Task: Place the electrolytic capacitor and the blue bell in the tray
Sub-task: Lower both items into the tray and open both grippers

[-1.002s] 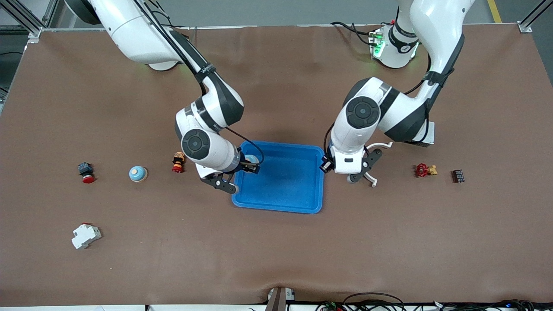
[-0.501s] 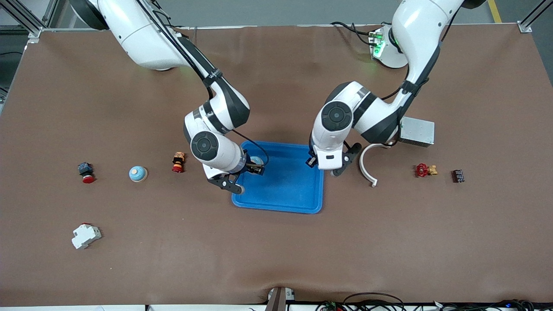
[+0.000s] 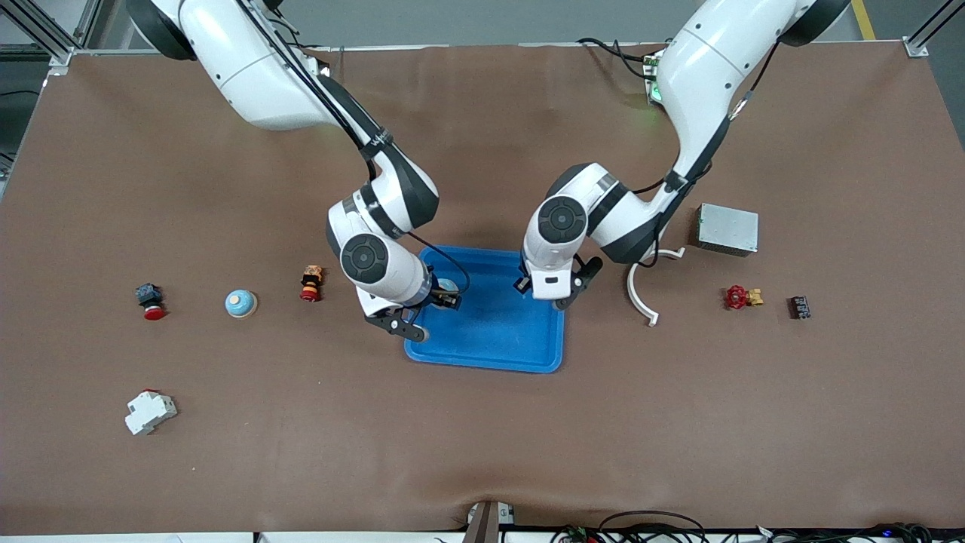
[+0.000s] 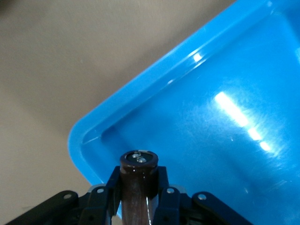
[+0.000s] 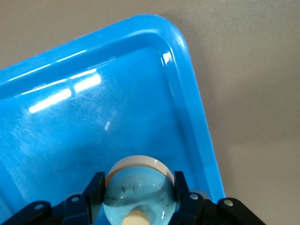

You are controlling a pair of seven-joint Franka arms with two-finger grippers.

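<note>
While over one tray (image 3: 490,354): one capacitor (image 4: 138,180), one bell (image 5: 138,190) (image 3: 240,302).

Under my grippers the tray (image 3: 497,332) is smooth, glossy blue plastic that throws back bright streaks of light. The capacitor (image 4: 138,180) in my left gripper (image 4: 139,187) has a shiny dark-brown sleeve and metal terminals on its end. The bell (image 5: 139,190) in my right gripper (image 5: 139,194) looks glossy, pale blue. The table (image 3: 482,437) wears a matt brown cover.
</note>
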